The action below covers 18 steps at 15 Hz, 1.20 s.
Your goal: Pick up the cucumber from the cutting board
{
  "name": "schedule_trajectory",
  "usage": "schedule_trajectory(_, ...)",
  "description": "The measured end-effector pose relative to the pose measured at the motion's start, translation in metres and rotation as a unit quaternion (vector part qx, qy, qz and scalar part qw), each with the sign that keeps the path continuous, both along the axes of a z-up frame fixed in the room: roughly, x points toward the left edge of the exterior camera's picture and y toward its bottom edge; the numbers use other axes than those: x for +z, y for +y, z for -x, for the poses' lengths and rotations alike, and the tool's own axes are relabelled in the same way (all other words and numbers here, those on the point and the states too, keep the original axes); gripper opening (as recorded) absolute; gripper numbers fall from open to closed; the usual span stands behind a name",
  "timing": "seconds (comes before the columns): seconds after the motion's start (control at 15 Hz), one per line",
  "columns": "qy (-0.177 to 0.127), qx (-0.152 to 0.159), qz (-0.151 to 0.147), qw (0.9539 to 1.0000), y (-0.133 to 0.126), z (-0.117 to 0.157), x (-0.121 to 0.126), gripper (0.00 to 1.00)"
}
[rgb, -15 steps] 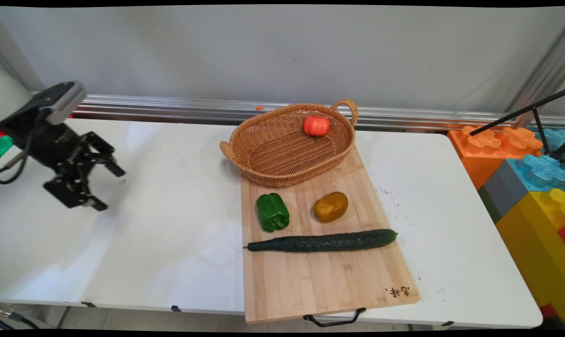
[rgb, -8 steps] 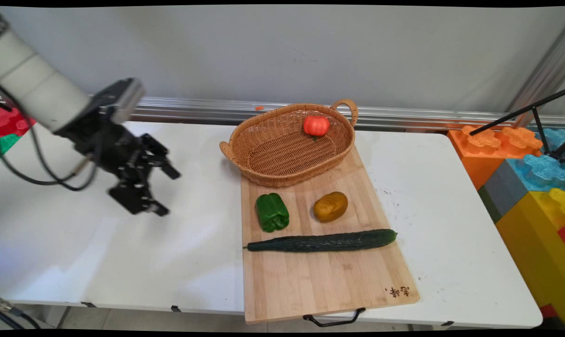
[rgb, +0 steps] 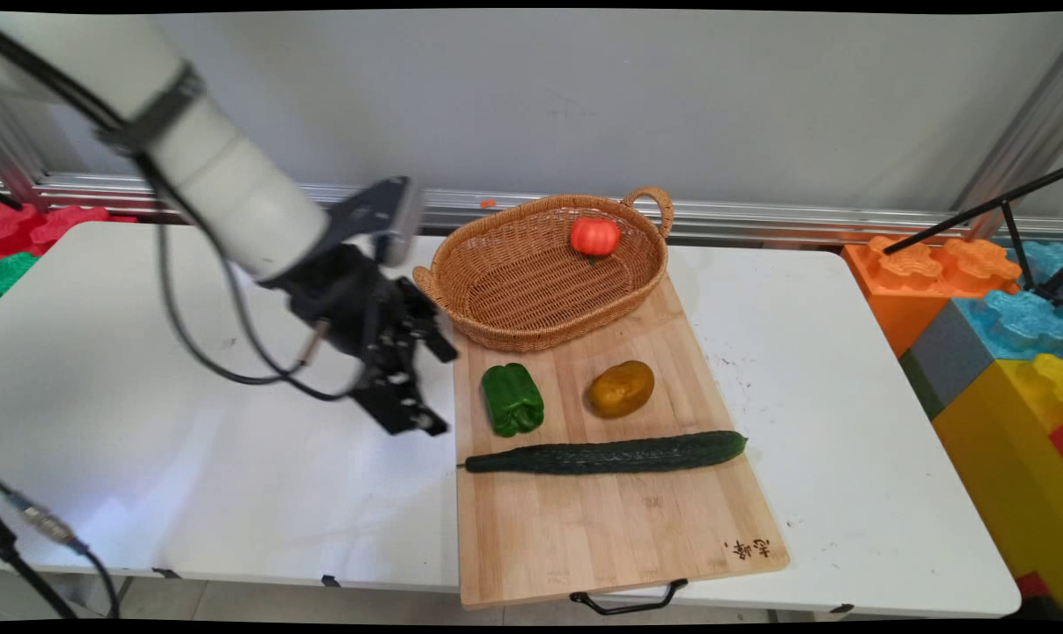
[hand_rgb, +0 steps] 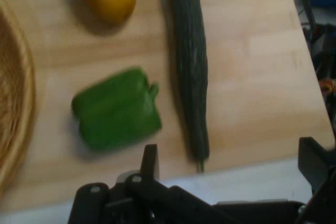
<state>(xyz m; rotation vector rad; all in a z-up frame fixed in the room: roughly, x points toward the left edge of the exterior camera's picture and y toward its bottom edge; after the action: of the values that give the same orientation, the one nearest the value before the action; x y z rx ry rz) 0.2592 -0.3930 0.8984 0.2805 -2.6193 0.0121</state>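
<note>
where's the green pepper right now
In the main view the green pepper lies on the cutting board's left part, between the basket and the cucumber, left of the potato.

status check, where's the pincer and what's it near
Pincer open, empty, at the cutting board's left edge. Green pepper nearest, cucumber beside it. Potato and basket beyond.
</note>
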Motion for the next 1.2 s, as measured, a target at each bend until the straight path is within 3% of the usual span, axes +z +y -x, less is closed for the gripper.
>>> schedule_trajectory(0.6,0.012,-0.003,0.004,0.9999,-0.019,0.084,-0.052,1.00)
schedule_trajectory(1.2,0.023,0.014,-0.005,0.9996,-0.038,0.117,-0.116,1.00)
